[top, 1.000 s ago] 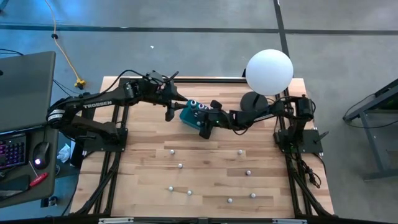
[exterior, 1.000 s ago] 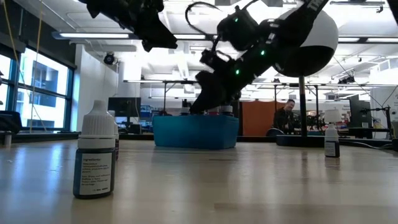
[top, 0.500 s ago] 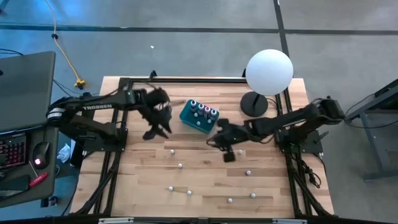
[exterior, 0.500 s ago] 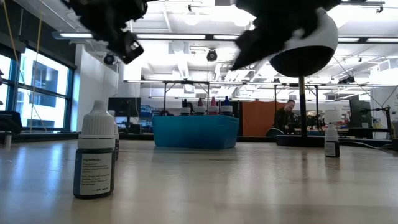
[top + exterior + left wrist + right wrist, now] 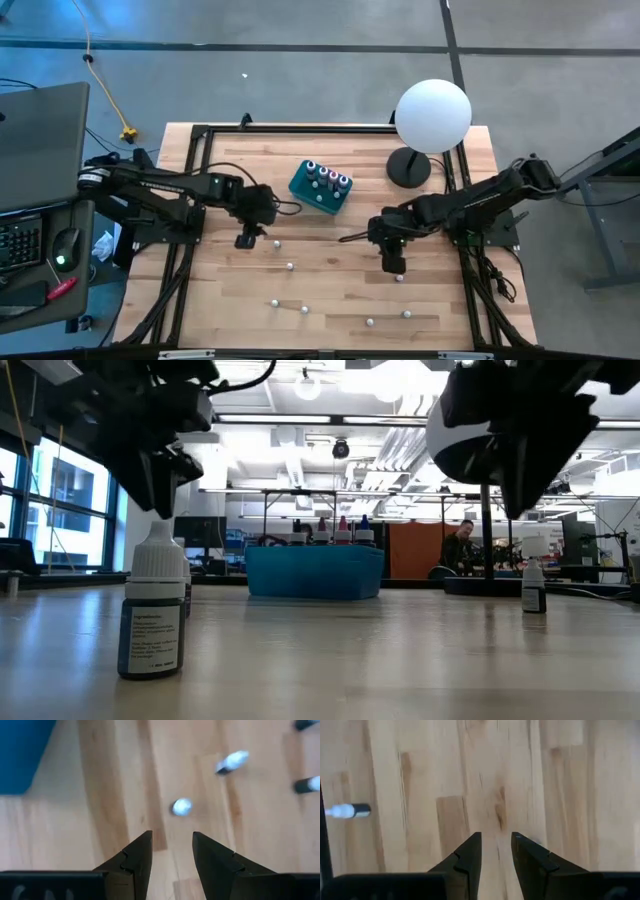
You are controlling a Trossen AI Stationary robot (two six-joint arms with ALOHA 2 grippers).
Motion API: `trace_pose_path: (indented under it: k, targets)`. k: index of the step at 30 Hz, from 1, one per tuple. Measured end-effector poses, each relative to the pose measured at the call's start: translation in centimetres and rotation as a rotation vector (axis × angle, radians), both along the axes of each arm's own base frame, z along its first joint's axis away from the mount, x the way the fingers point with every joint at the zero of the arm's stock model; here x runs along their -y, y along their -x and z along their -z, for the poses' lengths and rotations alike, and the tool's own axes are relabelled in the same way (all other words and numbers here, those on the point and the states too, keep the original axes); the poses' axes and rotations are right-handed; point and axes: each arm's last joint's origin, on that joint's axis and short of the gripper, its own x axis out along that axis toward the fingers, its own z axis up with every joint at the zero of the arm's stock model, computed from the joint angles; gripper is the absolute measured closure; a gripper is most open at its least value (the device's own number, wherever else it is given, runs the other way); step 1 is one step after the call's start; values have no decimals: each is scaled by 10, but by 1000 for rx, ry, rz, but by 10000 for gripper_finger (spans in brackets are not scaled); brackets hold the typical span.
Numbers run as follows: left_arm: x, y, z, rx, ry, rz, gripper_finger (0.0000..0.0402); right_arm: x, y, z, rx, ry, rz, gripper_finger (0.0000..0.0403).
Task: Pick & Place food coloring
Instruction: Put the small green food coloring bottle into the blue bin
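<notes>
**Plank tabletop strewn with tiny bottles: easy to clip, easy to miss**

Left gripper (image 5: 172,837): dark fingers parted, nothing between them, low over the wood at left of centre in the high view. Just ahead of the fingertips stands one small white-capped food coloring bottle (image 5: 181,806), upright and clear of both fingers. Not yet between the jaws, so closing from here would catch only air. Pushing forward off-line could strike the cap with one finger, tip the bottle and send it rolling.

Right gripper (image 5: 392,265): also parted and empty, at right of centre in the high view. Second white-capped bottle (image 5: 399,277) just below it in that frame. Nothing but bare planks between the fingers in the right wrist view, so alignment cannot be judged. Dropping straight down risks pressing on the cap or shoving the bottle aside.

Farther out: several loose bottles (image 5: 290,266) across the lower half of the light wooden table (image 5: 330,290), liable to be swept by a low arm. Teal square plastic box (image 5: 312,192) at upper centre, already holding four bottles. Big white globe lamp (image 5: 432,115) at upper right, near the right arm's path back to the box, so open to a knock.
</notes>
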Motion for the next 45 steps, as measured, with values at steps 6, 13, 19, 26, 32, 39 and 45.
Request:
trace_pose_path:
  k: [6,13,19,26,32,39,45]
  targets:
    - [-1,-3,0,18,9,-35,264,3,3,12,-105,92,35,304]
    - [-1,-4,-1,27,8,-33,264,2,-5,37,-211,133,23,304]
    - [-1,-5,-1,40,9,-33,264,2,-9,52,-258,178,32,304]
    - [-1,-5,-1,39,9,-33,264,2,-11,55,-265,170,94,308]
    - [-1,-5,-1,39,9,-32,264,1,-14,55,-241,142,104,345]
    - [-1,-5,-1,40,8,-31,264,12,-33,37,-152,114,168,346]
    - [-1,-6,-2,54,-9,-5,264,29,-68,-21,82,291,85,342]
